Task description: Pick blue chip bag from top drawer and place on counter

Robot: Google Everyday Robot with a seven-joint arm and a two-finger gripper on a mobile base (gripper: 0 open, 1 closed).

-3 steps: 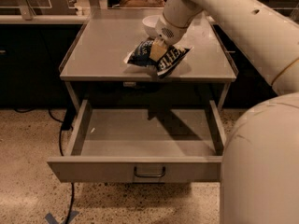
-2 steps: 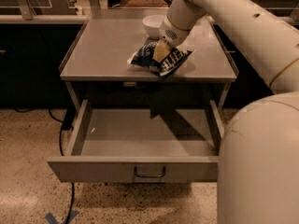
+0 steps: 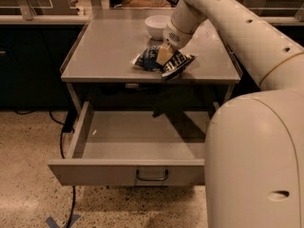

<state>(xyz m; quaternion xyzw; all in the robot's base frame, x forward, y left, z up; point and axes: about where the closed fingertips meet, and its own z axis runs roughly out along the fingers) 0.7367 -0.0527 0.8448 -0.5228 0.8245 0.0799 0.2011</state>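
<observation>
Gripper [image 3: 164,56]: mine, at end of my arm [image 3: 228,18], down on top of the bag, over counter's front half, right of ctr.
Grip: touching bag; shut.
Bag [image 3: 148,60]: blue, crumpled, lying on counter near front edge; striped end sticks out to the right of my gripper, lower corner reaches the edge.
Counter [image 3: 104,51]: grey, flat, slim rims at sides.
Bowl [image 3: 156,26]: white, upright, at back of counter, behind bag, not touching it.
Drawer [image 3: 118,172]: top one, pulled out below counter; shadow across its floor.
Handle [image 3: 152,176]: dark bar, mid front panel.
Cable [image 3: 61,141]: black, on speckled floor, left of drawer.
</observation>
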